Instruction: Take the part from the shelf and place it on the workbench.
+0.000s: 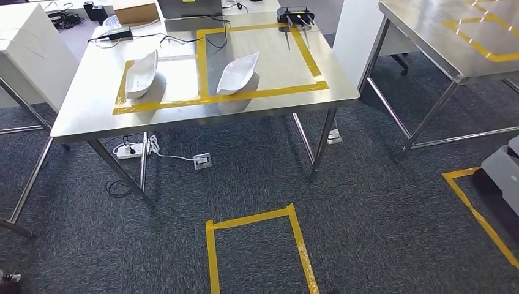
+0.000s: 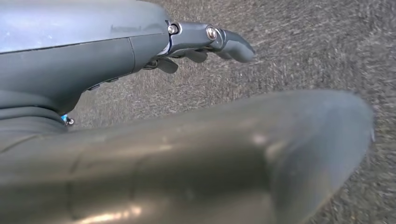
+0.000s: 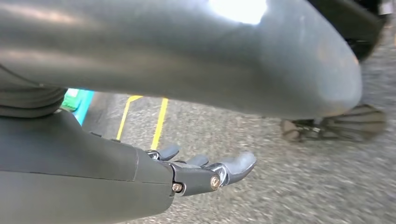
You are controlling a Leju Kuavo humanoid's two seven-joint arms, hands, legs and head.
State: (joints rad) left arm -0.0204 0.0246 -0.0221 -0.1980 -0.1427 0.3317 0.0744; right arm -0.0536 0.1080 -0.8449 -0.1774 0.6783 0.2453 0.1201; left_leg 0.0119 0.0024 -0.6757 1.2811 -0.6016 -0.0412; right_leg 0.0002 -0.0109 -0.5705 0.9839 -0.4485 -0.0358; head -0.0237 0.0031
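Standing on the steel workbench, two white boat-shaped parts rest inside yellow tape outlines: the left part sits in the smaller left rectangle, and the right part lies in the near left corner of the larger rectangle, the two well apart. A black device sits at the far edge of the bench, with cables trailing across the far left side. A second steel table stands to the right. On the dark carpet near the camera lies a yellow tape floor square. The left hand hangs over the carpet, fingers extended and apart, holding nothing. The right hand likewise hangs empty, fingers spread over the carpet.
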